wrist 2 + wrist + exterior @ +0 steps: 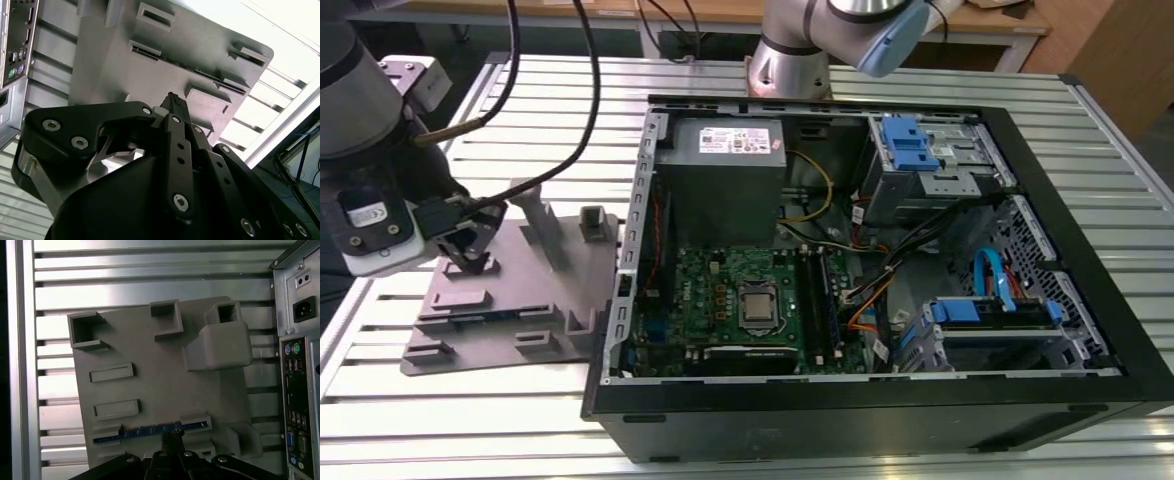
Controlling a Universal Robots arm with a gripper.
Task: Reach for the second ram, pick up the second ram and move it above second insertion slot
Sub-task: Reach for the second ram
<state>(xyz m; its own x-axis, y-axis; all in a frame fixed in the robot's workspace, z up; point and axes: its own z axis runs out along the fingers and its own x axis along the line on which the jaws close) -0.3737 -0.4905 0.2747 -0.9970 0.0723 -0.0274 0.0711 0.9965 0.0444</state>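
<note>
**Gripper poised at second ram in its holder**

The second ram, a thin dark blue-green circuit-board stick, stood on edge in a slot of the grey moulded plastic holder, likely so its top edge could be pinched from above. The black gripper sat right at the stick's middle; whether it was open or clamped could not be told. The holder lay on the slatted aluminium tabletop beside the open black computer case, whose wall stood between it and the green motherboard.
</note>
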